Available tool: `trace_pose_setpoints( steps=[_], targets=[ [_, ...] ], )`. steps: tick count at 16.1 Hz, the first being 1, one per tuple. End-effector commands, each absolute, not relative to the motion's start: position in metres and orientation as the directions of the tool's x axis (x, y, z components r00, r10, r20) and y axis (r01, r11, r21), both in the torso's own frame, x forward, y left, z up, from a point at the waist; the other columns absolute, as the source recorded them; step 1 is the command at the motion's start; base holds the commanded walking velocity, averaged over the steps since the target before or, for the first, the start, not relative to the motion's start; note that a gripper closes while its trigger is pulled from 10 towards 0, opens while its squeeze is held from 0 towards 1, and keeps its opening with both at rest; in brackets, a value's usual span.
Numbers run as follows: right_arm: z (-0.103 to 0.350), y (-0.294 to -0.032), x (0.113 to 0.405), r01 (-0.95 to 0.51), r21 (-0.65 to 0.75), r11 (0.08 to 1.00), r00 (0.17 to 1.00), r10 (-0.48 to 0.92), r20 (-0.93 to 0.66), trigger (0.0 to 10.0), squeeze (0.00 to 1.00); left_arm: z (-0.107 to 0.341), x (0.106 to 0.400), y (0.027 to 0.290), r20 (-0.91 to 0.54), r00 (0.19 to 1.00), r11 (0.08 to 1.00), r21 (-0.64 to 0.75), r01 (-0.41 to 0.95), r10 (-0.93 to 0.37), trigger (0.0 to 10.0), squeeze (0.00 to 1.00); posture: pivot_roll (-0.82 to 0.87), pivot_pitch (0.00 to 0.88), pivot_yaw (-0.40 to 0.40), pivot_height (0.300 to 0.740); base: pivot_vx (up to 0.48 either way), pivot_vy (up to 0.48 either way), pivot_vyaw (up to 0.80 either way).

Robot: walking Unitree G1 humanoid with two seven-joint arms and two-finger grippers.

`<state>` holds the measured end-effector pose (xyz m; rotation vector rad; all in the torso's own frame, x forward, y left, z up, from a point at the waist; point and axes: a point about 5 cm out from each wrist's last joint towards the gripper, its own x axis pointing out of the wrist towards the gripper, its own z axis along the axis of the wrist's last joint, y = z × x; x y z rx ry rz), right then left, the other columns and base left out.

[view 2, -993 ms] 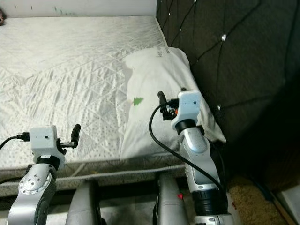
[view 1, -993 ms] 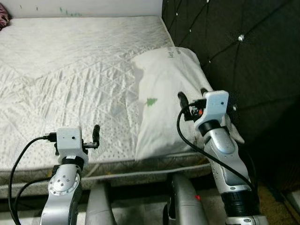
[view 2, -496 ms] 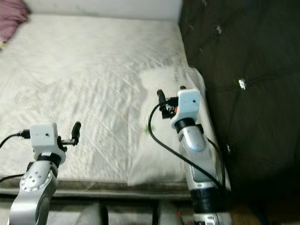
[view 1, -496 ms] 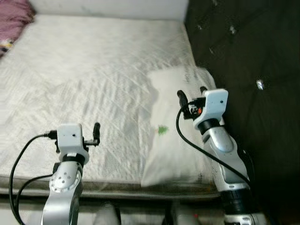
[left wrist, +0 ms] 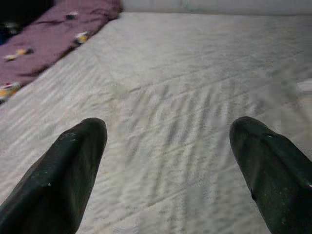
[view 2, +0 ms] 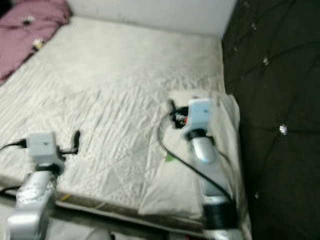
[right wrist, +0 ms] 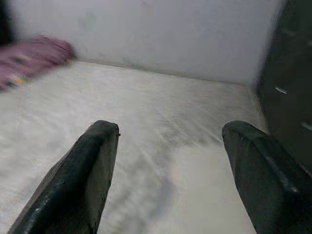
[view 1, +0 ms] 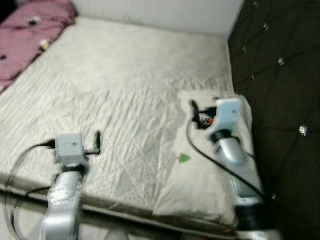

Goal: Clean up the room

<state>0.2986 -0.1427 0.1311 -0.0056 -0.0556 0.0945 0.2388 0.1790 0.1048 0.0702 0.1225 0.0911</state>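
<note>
Fingers: both pairs spread apart and holding nothing. Left gripper (left wrist: 168,161) hovered over the bare mattress (view 1: 135,90) near its front edge; right gripper (right wrist: 170,165) hovered above the white pillow (view 1: 210,180). Pillow: lying flat at the mattress's right side, beside the dark tufted headboard (view 1: 280,75). Purple blanket (view 1: 35,35): bunched at the far left corner. Progress, as judged: early; pillow looked roughly placed, blanket not yet tidied, nothing in hand. Head views blurred.

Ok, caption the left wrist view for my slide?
Left tool open above the quilted white mattress, maroon blanket at its far edge.
</note>
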Motion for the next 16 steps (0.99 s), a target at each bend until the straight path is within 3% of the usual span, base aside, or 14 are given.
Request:
trace_pose_setpoints(
  steps=[1,3,5,9,13,14,15,16],
  targets=[
    [0.1321,-0.1421,0.3002,-0.083,-0.005,0.997,0.995,0.083,0.055,10.0,0.00,0.1000,0.2352,0.1848,-0.146,0.982,0.990,0.094,-0.103,0.116,10.0,0.00,0.02,0.011,-0.033,0.740,0.000,0.000,0.00],
    [0.1302,-0.1444,0.3024,-0.044,-0.028,0.999,0.998,0.045,0.038,10.0,0.00,0.0999,0.2356,0.1843,-0.147,0.982,0.991,0.093,-0.101,0.114,10.0,0.00,0.02,0.011,-0.031,0.740,0.000,0.000,0.00],
    [0.1311,-0.1417,0.3010,-0.096,-0.029,0.995,0.994,0.097,0.050,10.0,0.00,0.0990,0.2358,0.1839,-0.153,0.982,0.992,0.074,-0.104,0.114,10.0,0.00,0.02,0.012,-0.034,0.740,0.000,0.000,0.00],
    [0.1270,-0.1447,0.3024,-0.056,-0.009,0.998,0.998,0.056,0.025,10.0,0.00,0.0989,0.2356,0.1832,-0.156,0.981,0.992,0.069,-0.103,0.113,10.0,0.00,0.02,0.013,-0.034,0.740,0.000,0.451,-0.64],
    [0.1251,-0.1451,0.3035,-0.053,0.002,0.999,0.998,0.053,0.015,10.0,0.00,0.0990,0.2359,0.1833,-0.156,0.981,0.992,0.068,-0.104,0.113,10.0,0.00,0.02,0.014,-0.035,0.740,0.000,0.480,0.00],
    [0.1251,-0.1448,0.3041,-0.059,0.007,0.998,0.998,0.059,0.014,10.0,0.56,0.0993,0.2363,0.1832,-0.155,0.981,0.992,0.070,-0.104,0.114,10.0,0.00,0.02,0.014,-0.035,0.740,0.000,0.480,0.00],
    [0.1251,-0.1449,0.3042,-0.059,0.005,0.998,0.998,0.058,0.015,10.0,0.67,0.0994,0.2364,0.1831,-0.155,0.981,0.992,0.071,-0.104,0.114,10.0,0.00,0.02,0.014,-0.035,0.740,0.000,0.480,0.00],
    [0.1250,-0.1451,0.3049,-0.054,-0.002,0.999,0.998,0.054,0.014,10.0,0.64,0.0995,0.2369,0.1830,-0.153,0.981,0.992,0.072,-0.105,0.115,10.0,0.00,0.02,0.012,-0.038,0.740,0.000,0.480,0.00]
  ],
)
